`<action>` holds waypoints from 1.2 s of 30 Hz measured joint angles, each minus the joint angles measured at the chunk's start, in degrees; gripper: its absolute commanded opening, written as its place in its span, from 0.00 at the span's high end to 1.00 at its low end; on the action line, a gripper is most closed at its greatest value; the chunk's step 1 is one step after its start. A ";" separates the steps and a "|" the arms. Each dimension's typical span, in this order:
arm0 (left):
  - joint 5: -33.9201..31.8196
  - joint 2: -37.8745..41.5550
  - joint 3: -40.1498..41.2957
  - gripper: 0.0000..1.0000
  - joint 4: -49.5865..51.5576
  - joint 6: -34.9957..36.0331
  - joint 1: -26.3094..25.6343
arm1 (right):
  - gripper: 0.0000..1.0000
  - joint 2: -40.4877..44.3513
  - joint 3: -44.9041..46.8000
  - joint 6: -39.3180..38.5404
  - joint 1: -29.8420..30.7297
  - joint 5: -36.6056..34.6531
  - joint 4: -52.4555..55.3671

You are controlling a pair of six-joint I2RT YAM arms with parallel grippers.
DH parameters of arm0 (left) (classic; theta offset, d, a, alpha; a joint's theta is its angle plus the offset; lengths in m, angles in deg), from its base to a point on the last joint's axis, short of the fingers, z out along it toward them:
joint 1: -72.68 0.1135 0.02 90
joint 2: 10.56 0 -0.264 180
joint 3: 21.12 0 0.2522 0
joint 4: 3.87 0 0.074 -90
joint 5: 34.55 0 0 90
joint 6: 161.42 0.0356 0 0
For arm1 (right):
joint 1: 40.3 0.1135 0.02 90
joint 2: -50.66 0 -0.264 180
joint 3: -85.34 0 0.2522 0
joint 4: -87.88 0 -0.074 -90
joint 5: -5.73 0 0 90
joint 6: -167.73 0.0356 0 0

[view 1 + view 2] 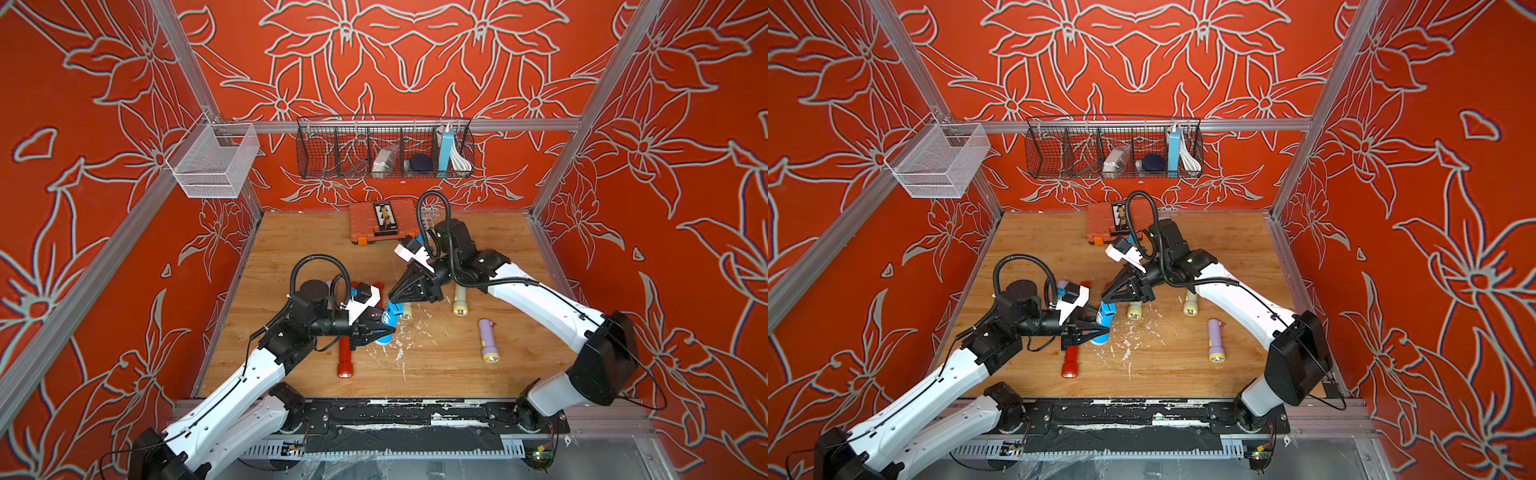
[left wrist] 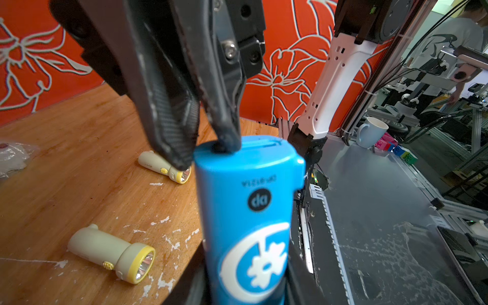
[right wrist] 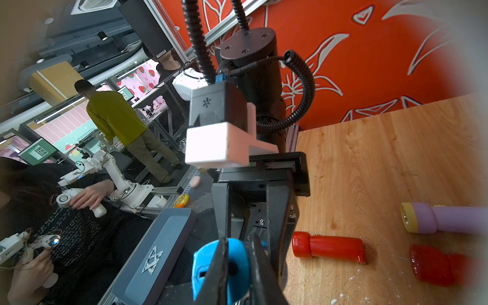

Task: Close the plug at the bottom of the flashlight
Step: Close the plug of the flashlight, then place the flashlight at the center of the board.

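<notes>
My left gripper is shut on the body of the blue flashlight and holds it off the table with its bottom end up. My right gripper comes down on that end, jaws nearly together. One fingertip rests on the small black plug in the end face. The other fingertip sits against the flashlight's side, so the rim is pinched between them.
On the wooden table lie a red flashlight, two cream-and-yellow ones and a purple one. An orange case stands at the back. A wire basket hangs on the wall.
</notes>
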 measured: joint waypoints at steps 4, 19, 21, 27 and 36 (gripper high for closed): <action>2.56 0.52 -1.18 1.00 -4.20 0.72 -0.59 | 1.00 -2.67 -6.67 -3.30 -1.07 -4.46 6.49; 2.58 1.27 -2.47 1.00 -9.20 1.11 -0.79 | 0.94 -2.36 -10.08 -1.88 -3.61 -29.46 12.07; 0.87 1.18 -2.47 1.00 -8.61 0.55 -0.83 | 0.86 -0.94 -6.62 0.55 -3.61 -38.66 10.73; -9.75 0.98 -2.56 1.00 -4.48 -3.02 -2.19 | 0.44 4.39 6.75 5.49 -3.72 -60.81 5.99; -29.79 -2.40 -4.37 1.00 6.19 -14.78 -5.60 | 0.02 15.80 23.21 9.79 -4.79 -85.57 -0.39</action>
